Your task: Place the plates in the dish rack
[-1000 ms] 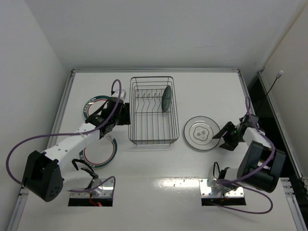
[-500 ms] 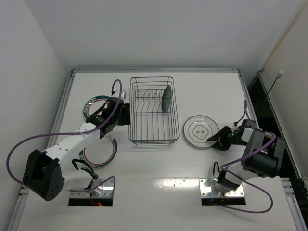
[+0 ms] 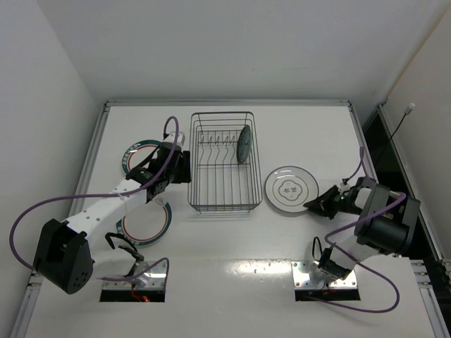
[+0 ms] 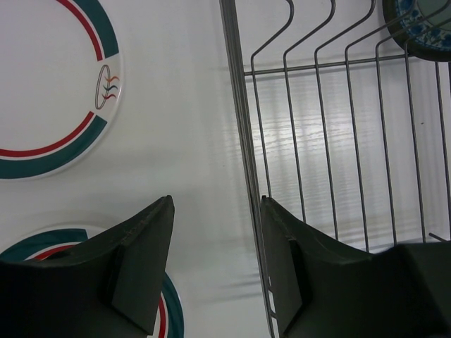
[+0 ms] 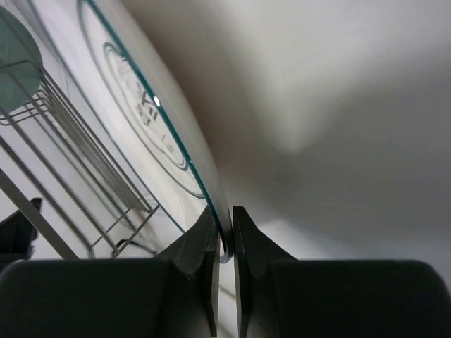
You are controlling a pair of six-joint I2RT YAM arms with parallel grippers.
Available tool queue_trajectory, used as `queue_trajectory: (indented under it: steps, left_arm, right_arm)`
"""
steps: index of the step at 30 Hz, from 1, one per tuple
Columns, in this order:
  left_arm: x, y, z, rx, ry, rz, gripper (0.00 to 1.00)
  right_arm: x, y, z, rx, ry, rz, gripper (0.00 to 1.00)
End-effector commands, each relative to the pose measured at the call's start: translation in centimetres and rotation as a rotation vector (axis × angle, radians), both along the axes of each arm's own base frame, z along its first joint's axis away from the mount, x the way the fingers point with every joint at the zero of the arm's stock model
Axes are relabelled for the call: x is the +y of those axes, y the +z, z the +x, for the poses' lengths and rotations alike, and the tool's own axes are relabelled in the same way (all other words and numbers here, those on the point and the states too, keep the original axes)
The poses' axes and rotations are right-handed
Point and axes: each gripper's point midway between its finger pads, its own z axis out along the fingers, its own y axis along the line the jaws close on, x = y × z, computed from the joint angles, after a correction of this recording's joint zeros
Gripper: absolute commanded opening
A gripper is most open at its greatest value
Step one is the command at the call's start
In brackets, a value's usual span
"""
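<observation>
Right claw [image 5: 224,229] tight on plate [image 5: 144,113] rim

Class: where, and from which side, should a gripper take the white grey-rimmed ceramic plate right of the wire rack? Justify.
Pinch the white grey-rimmed plate at its thin near-right rim, coming low from the right: lying flat, only its edge can be pinched. The right gripper is shut there.

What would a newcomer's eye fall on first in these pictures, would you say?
Probably the right tool pinching the rim of the white plate just right of the dish rack. Next, the blue plate standing upright at the rack's right side, and the left tool open astride the rack's left wall, beside two green-ringed plates lying flat.
</observation>
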Motion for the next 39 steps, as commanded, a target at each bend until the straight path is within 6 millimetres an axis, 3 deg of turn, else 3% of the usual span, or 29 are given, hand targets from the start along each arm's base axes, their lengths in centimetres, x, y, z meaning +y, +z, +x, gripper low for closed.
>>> queue_trajectory:
  steps: [1, 3, 4, 7, 8, 9, 10, 13, 14, 15, 16, 17, 18, 20, 21, 22, 23, 24, 30, 32, 33, 36, 39]
  left_arm:
    - [-0.1, 1.2, 0.8, -0.038, 0.008, -0.013, 0.49]
    - [-0.1, 1.2, 0.8, -0.038, 0.008, -0.013, 0.49]
    - [-0.1, 0.9, 0.9, -0.03, 0.008, -0.009, 0.49]
    - [0.0, 0.9, 0.9, -0.032, 0.015, -0.004, 0.49]
    - [0.0, 0.9, 0.9, -0.032, 0.015, -0.003, 0.49]
    - [0.0, 0.9, 0.9, -0.032, 0.015, -0.003, 0.49]
    - [0.0, 0.9, 0.9, -0.032, 0.015, -0.003, 0.49]
    - [0.0, 0.9, 0.9, -0.032, 0.015, -0.003, 0.49]
    - [0.0, 0.9, 0.9, -0.032, 0.015, -0.003, 0.49]
    - [0.0, 0.9, 0.9, -0.032, 0.015, -0.003, 0.49]
    - [0.0, 0.9, 0.9, -0.032, 0.015, -0.003, 0.49]
    - [0.0, 0.9, 0.9, -0.032, 0.015, -0.003, 0.49]
    - [0.0, 0.9, 0.9, -0.032, 0.015, -0.003, 0.49]
    - [0.0, 1.0, 0.9, -0.031, 0.02, -0.011, 0.49]
    - [0.3, 0.8, 0.8, -0.023, 0.027, 0.0, 0.49]
    - [0.5, 0.8, 0.8, -0.027, 0.037, 0.007, 0.49]
    - [0.4, 0.8, 0.8, -0.026, 0.043, 0.0, 0.49]
    - [0.6, 0.8, 0.9, -0.029, 0.052, 0.007, 0.49]
    - [1.2, 1.1, 0.9, -0.038, 0.081, 0.018, 0.49]
    - [1.4, 1.4, 0.9, -0.049, 0.088, 0.018, 0.49]
    - [1.4, 1.4, 0.9, -0.049, 0.088, 0.018, 0.49]
    - [1.8, 1.6, 0.8, -0.055, 0.111, 0.024, 0.49]
    - [2.1, 1.9, 0.9, -0.069, 0.126, 0.03, 0.49]
  right_arm:
    - [-2.8, 3.1, 2.4, -0.157, -0.038, -0.201, 0.0]
    - [-4.2, 6.8, 4.3, -0.226, -0.126, -0.284, 0.0]
    - [-4.7, 11.4, 5.7, -0.351, -0.162, -0.36, 0.0]
    - [-6.4, 17.4, 6.7, -0.438, -0.315, -0.507, 0.0]
    - [-6.0, 21.1, 7.4, -0.522, -0.333, -0.57, 0.0]
    - [-5.6, 22.3, 7.7, -0.541, -0.329, -0.592, 0.0]
    - [-5.1, 24.9, 8.1, -0.593, -0.334, -0.619, 0.0]
    - [-2.2, 26.9, 8.5, -0.631, -0.307, -0.685, 0.0]
    - [-2.5, 28.1, 8.6, -0.642, -0.348, -0.737, 0.0]
    - [-0.1, 28.2, 8.6, -0.659, -0.29, -0.738, 0.0]
    - [0.7, 29.3, 8.9, -0.674, -0.291, -0.742, 0.0]
    - [0.9, 29.0, 9.6, -0.65, -0.311, -0.785, 0.0]
    - [3.4, 29.0, 9.5, -0.662, -0.26, -0.776, 0.0]
    - [4.8, 29.9, 10.2, -0.667, -0.302, -0.788, 0.0]
    - [7.3, 28.6, 10.7, -0.643, -0.242, -0.8, 0.0]
    - [8.4, 30.1, 11.3, -0.653, -0.264, -0.783, 0.0]
    - [8.6, 30.3, 11.8, -0.636, -0.294, -0.83, 0.0]
    - [11.0, 30.0, 12.4, -0.617, -0.25, -0.86, 0.0]
    - [14.8, 30.8, 14.4, -0.616, -0.294, -0.942, 0.0]
    - [15.7, 28.9, 14.8, -0.576, -0.264, -1.029, 0.0]
    - [15.7, 29.3, 15.2, -0.572, -0.272, -1.049, 0.0]
    - [16.1, 27.5, 15.3, -0.534, -0.249, -1.144, 0.0]
    - [17.0, 27.3, 15.2, -0.549, -0.237, -1.16, 0.0]
